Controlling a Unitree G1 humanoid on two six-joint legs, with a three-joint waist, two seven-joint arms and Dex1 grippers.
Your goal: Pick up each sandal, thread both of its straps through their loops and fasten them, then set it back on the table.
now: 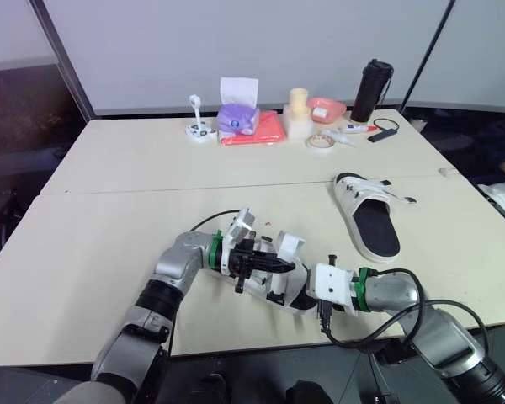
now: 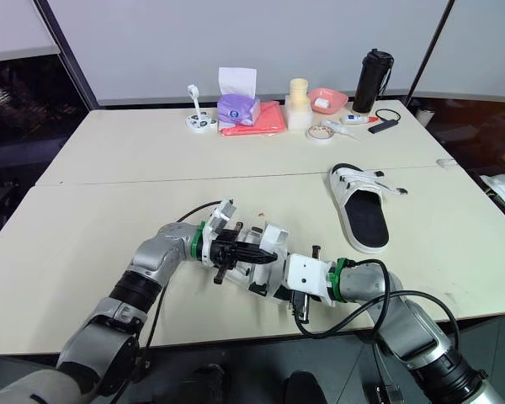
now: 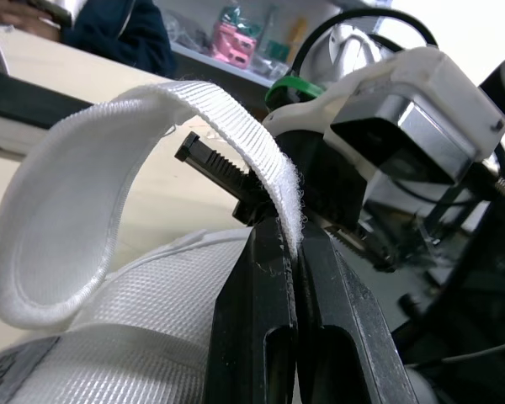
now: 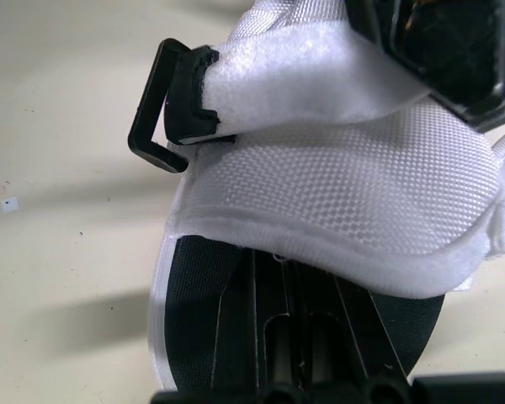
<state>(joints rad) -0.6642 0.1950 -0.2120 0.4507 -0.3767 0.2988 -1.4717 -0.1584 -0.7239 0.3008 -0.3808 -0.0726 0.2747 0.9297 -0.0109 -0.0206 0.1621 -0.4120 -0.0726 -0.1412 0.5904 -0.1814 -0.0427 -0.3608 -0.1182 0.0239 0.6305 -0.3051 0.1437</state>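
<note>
White strap (image 3: 109, 151) pinched by left gripper (image 3: 290, 252), right gripper (image 4: 288, 290) clamping sandal (image 4: 345, 202), near table (image 1: 93, 244) front edge

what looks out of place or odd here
Nothing spilled or broken. The second sandal on the table has a strap end sticking out sideways, apparently unfastened. On the held sandal, one strap arcs loose, pinched in the left end effector.

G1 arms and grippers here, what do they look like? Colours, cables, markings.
Both arms wear silver-grey shells with black joint sections. Each wrist carries a green ring, then a white boxy housing. The left gripper and right gripper each have two black fingers. Black cables loop beside both forearms. No markings are legible.
</note>
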